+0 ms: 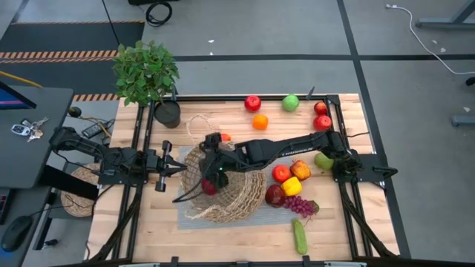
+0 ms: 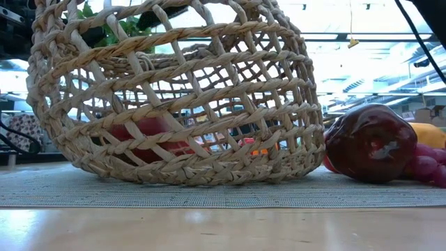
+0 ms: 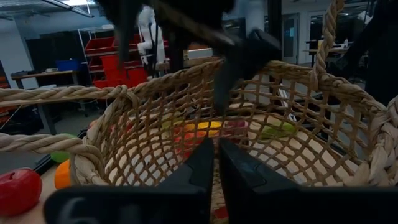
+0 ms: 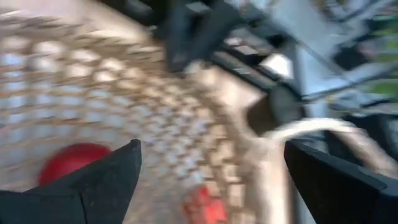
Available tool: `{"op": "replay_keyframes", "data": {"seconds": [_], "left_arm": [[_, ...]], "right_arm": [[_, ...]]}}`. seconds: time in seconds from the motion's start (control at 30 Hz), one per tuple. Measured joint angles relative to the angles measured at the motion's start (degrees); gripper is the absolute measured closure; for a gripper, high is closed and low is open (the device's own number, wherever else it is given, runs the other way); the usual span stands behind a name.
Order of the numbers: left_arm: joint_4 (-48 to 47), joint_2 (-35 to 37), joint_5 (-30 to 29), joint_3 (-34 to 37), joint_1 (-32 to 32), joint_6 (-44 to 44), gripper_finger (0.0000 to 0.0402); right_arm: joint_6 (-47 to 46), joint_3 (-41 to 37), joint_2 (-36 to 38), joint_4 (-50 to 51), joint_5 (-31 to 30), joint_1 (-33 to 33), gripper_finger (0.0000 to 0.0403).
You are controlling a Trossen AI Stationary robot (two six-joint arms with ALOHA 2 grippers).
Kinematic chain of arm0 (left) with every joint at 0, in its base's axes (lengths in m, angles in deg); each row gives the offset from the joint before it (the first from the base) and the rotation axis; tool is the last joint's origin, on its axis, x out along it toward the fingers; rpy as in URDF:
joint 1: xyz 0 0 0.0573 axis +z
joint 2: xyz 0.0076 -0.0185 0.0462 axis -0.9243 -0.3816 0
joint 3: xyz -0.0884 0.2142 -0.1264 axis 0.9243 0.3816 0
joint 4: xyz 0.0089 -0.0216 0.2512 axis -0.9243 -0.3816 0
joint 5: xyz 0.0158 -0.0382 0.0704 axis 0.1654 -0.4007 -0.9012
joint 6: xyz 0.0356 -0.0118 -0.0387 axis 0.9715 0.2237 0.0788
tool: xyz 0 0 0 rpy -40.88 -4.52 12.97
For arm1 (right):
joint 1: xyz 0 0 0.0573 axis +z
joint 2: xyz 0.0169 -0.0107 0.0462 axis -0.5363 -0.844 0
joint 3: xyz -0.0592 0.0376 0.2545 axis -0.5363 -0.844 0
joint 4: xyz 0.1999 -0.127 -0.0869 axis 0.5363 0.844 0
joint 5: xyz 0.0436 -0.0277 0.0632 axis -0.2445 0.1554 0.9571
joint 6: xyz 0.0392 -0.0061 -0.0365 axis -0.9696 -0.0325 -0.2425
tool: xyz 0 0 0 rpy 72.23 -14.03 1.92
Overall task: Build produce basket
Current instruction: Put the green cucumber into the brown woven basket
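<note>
Basket (image 2: 174, 104) closest to the low camera, standing on a grey mat (image 2: 230, 192) on the bench (image 1: 223, 233), one red apple (image 2: 143, 139) lying inside. Right gripper (image 1: 210, 172) over the basket's opening, arm stretched across from the basket's right, jaws spread wide and empty. Left gripper (image 1: 180, 169) at the basket's left rim, arm level, jaws pressed together on nothing. Loose produce (image 1: 289, 185) clustered right of the basket; more apples (image 1: 253, 103) beyond it.
</note>
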Motion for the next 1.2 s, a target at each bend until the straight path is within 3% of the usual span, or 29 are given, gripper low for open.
{"op": "replay_keyframes", "data": {"seconds": [0.13,0.27,0.53,0.7,1.03,1.2], "left_arm": [[0.0,0.0,0.0,0.0,0.0,0.0,0.0366],[0.0,0.0,0.0,0.0,0.0,0.0,0.0371],[0.0,0.0,0.0,0.0,0.0,0.0,0.0369],[0.0,0.0,0.0,0.0,0.0,0.0,0.0366],[0.0,0.0,0.0,0.0,0.0,0.0,0.0371],[0.0,0.0,0.0,0.0,0.0,0.0,0.0366]], "right_arm": [[1.3,5.5,0.0,4.1,-6.7,0.1,0.0006],[-1.1,11.1,0.6,9.2,-8.0,0.1,0.0006],[-8.8,2.5,12.8,12.5,-8.6,-0.7,0.0015],[-12.6,-9.1,22.2,9.7,-9.0,-0.7,0.0024],[-20.6,-45.6,44.3,-7.6,-12.2,-1.7,0.0035],[-26.5,-58.8,53.1,-11.7,-12.2,-2.4,0.0035]]}}
